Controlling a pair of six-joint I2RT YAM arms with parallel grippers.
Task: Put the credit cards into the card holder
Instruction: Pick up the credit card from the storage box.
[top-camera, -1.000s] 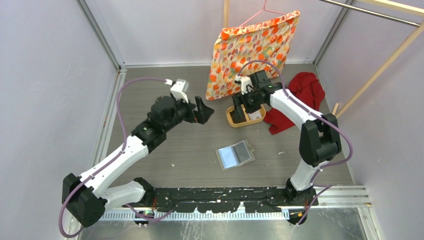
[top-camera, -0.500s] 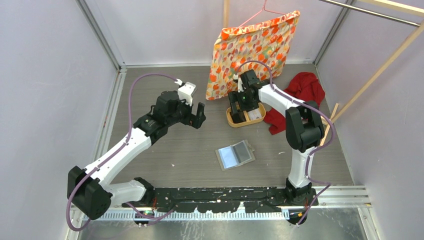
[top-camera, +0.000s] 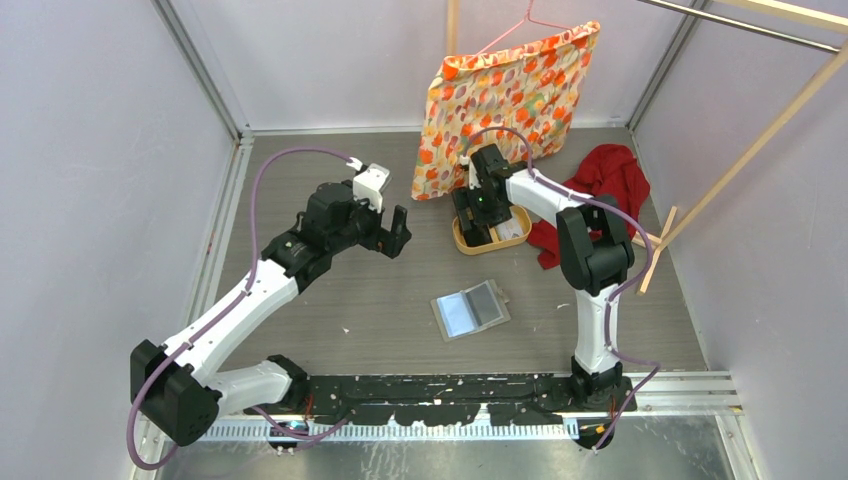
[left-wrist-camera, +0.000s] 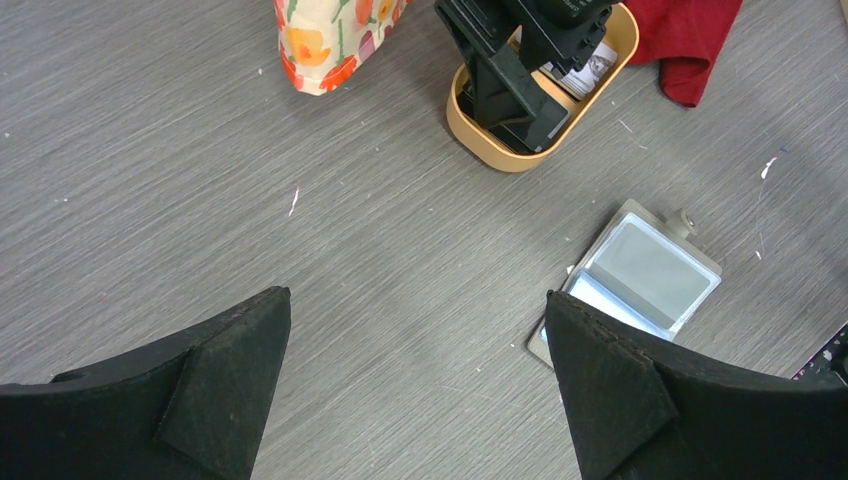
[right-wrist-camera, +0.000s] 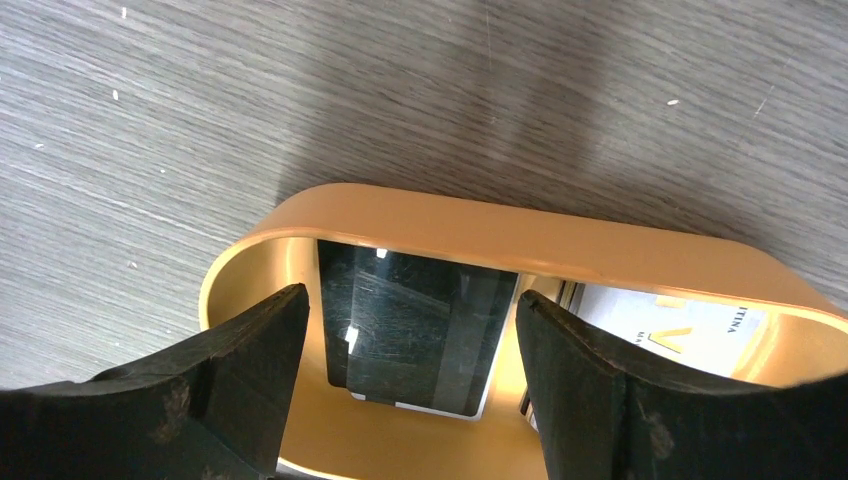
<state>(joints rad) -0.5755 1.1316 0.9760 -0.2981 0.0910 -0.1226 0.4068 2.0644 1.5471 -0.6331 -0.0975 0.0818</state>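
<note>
Right gripper (right-wrist-camera: 410, 300): fingers apart, nothing clamped; it hangs over the left end of the wooden tray (right-wrist-camera: 450, 220), one finger on each side of the black card (right-wrist-camera: 415, 335). Whether the tips touch the tray cannot be told.
Left gripper (left-wrist-camera: 415, 300): fingers wide apart and empty, above bare table (top-camera: 330, 300) at centre left of the top view.
Credit cards, place: both visible cards lie flat inside the tray, at upper centre of the top view.
Black card, heading: its edges sit nearly square to the right wrist frame, turned slightly clockwise; which edge is the longer cannot be told.
White card (right-wrist-camera: 680, 325), heading: printed, at the tray's right end, partly hidden by the right gripper's finger.
Tray axis: long axis runs left to right in the right wrist view.
Card holder (top-camera: 472, 310): open and flat at the centre of the table, well apart from the tray; long axis left to right, rising slightly to the right; pale half left, grey half right.
Surroundings: floral cloth (top-camera: 510, 100) hangs behind the tray; red cloth (top-camera: 610, 180) lies to its right.
Change from half a second ago: the right arm's elbow has swung further left and the gripper has shifted slightly over the tray; the left arm has shifted slightly; card holder and tray are unmoved.
</note>
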